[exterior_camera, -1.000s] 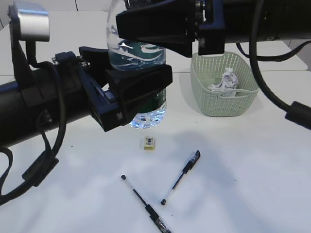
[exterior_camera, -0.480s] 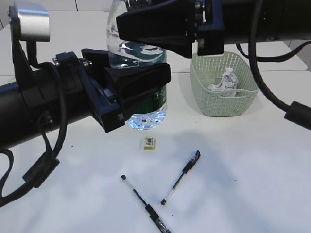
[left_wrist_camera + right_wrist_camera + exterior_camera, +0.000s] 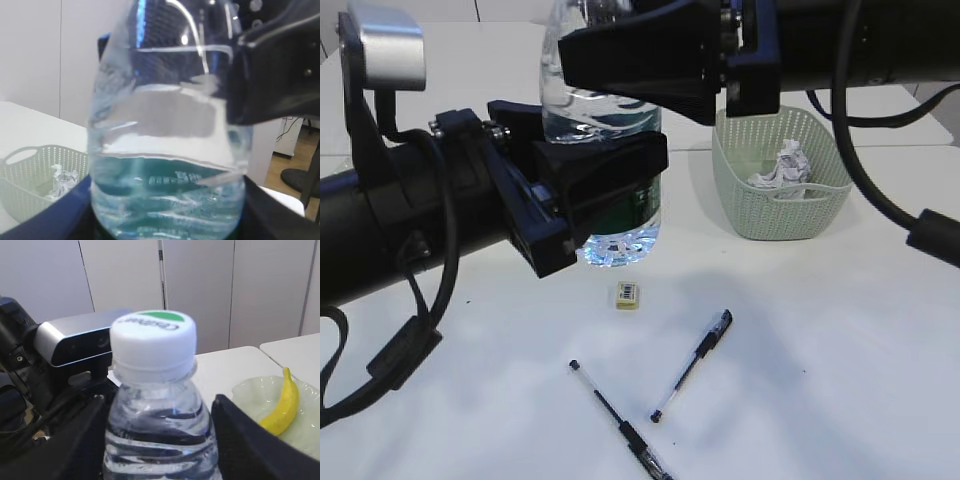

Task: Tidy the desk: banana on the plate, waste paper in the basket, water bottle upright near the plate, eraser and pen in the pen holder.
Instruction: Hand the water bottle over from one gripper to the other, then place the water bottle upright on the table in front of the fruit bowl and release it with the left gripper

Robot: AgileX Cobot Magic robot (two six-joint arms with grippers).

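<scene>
I see the clear plastic water bottle (image 3: 605,150) upright in mid-air, left gripper (image 3: 595,185) clamped on its green-labelled body; can't tell whether the right gripper (image 3: 635,60) grips its neck.

A clear water bottle (image 3: 155,405) with a white cap (image 3: 152,335) stands upright between the right end effector's (image 3: 160,440) dark fingers (image 3: 245,440). A banana (image 3: 282,405) lies on a pale plate (image 3: 250,390) at the right edge, on the white bench (image 3: 225,365).

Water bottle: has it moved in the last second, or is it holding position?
Yes, slightly. The water bottle has shifted a little, but its base still sits about as high above the eraser, which has stayed put on the table.
</scene>
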